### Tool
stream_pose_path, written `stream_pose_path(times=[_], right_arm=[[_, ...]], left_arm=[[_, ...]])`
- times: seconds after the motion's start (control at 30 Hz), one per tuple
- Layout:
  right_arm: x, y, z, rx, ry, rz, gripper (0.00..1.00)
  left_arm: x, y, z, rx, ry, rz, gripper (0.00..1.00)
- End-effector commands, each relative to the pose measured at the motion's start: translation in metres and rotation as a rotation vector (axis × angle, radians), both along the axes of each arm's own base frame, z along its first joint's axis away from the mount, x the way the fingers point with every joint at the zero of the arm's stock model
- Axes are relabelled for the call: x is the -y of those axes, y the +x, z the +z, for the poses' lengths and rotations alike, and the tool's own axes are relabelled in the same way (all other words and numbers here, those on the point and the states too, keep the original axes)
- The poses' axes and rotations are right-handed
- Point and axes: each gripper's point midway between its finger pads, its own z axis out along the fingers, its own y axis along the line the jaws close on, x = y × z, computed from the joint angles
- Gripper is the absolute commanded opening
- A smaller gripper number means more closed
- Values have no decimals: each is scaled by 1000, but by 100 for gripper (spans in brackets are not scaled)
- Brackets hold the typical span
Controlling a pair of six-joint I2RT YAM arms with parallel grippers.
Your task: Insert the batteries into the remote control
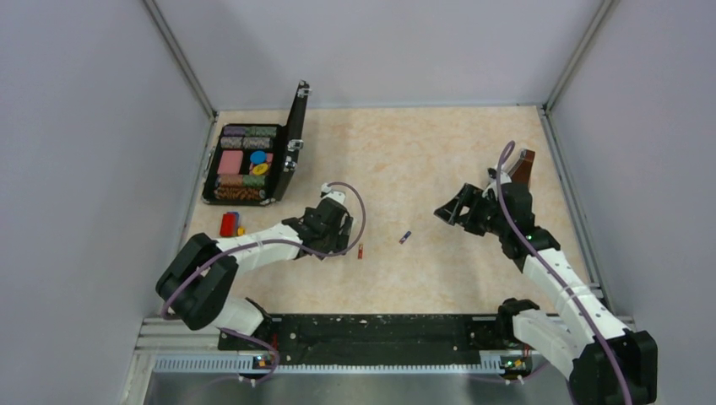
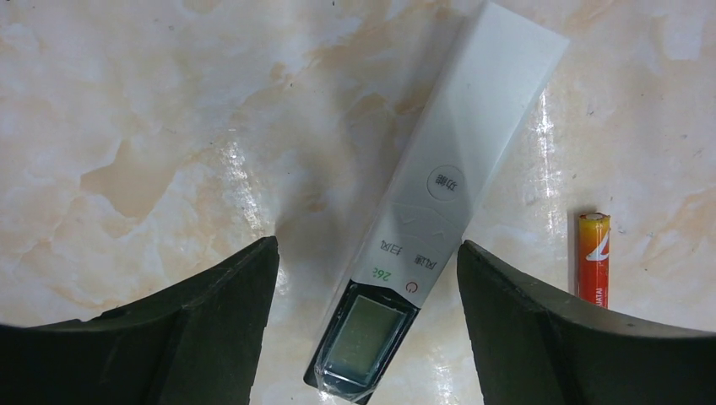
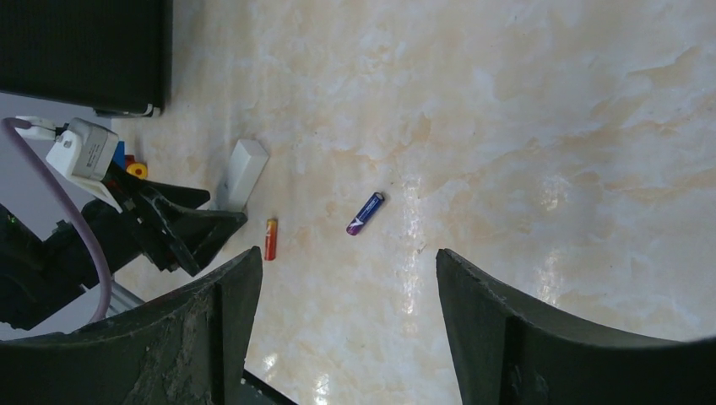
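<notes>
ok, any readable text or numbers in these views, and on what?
"26": green, upside down, on the slim white rectangular remote control, by its dark screen.
"功能": upside down, on its round button.
Two small Chinese labels near "26", upside down: one is "风速", the other too small to read.
Small red-orange cylinder battery: white lettering, blurred.
Small dark purple cylinder battery: print too small.

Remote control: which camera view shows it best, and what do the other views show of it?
Left wrist: the remote control fills the frame face up, screen and buttons clear. Right wrist shows only its white end, small and distant. From the top, the left arm covers it.
</notes>
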Motion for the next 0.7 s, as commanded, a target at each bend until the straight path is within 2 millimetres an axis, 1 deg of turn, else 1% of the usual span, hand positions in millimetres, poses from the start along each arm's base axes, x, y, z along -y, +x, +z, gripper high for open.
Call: stream_pose_path(times=[0.0, 0.1, 0.13, 0.2, 0.27, 0.43, 0.5, 0.57, 0.63, 0.67], right_arm=[[-7, 1, 3, 13, 32, 17, 75], [-8, 1, 1, 7, 37, 18, 75], [-8, 1, 1, 5, 37, 19, 74], [-9, 0, -1, -2, 38, 23, 74], [-10, -1, -2, -8, 38, 29, 74], [-11, -2, -7, -29, 40, 38, 74], [-11, -3, -8, -32, 44, 37, 74], [-11, -3, -7, -29, 49, 36, 74], [-12, -4, -5, -25, 52, 41, 74], [-13, -5, -3, -22, 55, 47, 74]], left_arm=[[14, 15, 11, 42, -39, 5, 81], [16, 14, 5, 13, -26, -3, 79], [17, 14, 4, 4, -24, -7, 74], [19, 14, 3, -9, -20, -16, 70], [19, 14, 1, -17, -18, -13, 63], [19, 12, -3, -28, -19, -4, 54], [20, 12, -3, -31, -23, -8, 47], [22, 12, -1, -31, -31, -18, 35], [26, 12, 5, -26, -45, -30, 19], [28, 13, 11, -19, -58, -35, 8]])
